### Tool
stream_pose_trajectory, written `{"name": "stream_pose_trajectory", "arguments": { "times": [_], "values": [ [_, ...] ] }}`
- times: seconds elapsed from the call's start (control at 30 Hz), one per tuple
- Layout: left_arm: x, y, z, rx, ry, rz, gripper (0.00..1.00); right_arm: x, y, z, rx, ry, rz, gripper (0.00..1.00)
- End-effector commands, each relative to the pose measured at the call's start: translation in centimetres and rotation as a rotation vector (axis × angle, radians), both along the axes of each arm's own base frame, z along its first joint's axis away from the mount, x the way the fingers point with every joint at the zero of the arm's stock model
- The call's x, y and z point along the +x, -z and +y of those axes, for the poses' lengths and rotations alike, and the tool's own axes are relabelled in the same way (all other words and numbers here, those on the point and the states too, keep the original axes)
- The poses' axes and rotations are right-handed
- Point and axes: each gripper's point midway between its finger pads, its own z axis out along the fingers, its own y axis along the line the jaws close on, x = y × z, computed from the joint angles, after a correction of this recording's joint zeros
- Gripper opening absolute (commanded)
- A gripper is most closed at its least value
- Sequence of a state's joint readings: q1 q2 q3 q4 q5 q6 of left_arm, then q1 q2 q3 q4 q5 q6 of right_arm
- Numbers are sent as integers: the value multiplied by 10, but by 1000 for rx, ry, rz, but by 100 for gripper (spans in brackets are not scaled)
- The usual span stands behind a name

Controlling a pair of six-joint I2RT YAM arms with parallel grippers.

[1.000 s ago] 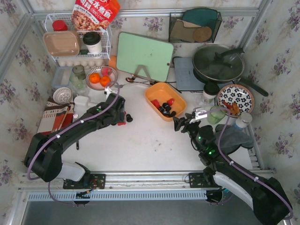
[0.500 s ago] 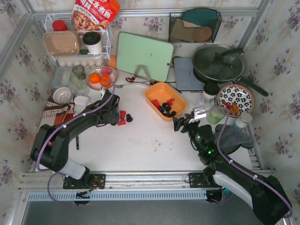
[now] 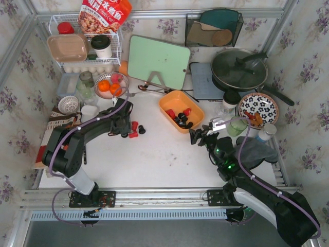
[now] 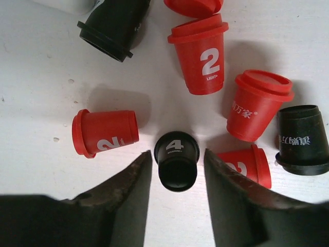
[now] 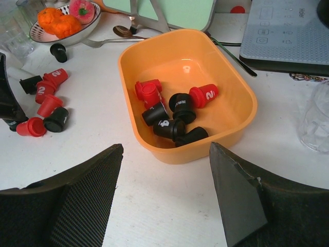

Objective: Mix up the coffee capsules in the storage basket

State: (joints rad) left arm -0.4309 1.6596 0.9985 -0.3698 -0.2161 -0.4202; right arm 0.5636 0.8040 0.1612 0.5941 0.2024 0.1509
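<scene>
My left arm (image 3: 88, 129) lies stretched low over the worktop (image 4: 41, 67).
My left end effector (image 4: 176, 175) straddles a black capsule (image 4: 177, 150), fingers apart from it; my right end effector (image 5: 165, 149) gapes wide.

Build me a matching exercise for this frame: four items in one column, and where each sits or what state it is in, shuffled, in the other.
1. black capsule marked 4
2. storage basket
3. oranges
4. right gripper

a. in the patterned bowl
b. open, empty, facing the basket
c. between the fingers of the left gripper
d. holding red and black coffee capsules

Pairs: 1-c, 2-d, 3-a, 4-b
</scene>
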Motion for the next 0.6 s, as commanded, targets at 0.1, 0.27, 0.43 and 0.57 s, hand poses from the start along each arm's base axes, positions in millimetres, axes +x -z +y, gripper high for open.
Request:
{"name": "stream_pose_trajectory", "arguments": {
  "times": [0.1,0.27,0.43,0.57],
  "values": [
    [2,-2,2,8,10,-11,31,1,-14,4,20,-14,-41,76],
    [1,-12,1,-6,13,-23,24,1,-14,4,20,-13,-40,76],
    [4,-45,-16,-98,36,-77,22,2,-14,3,19,-11,-39,76],
    [15,-92,-52,-234,110,-199,23,2,-14,3,21,-7,-39,76]
  ]
}}
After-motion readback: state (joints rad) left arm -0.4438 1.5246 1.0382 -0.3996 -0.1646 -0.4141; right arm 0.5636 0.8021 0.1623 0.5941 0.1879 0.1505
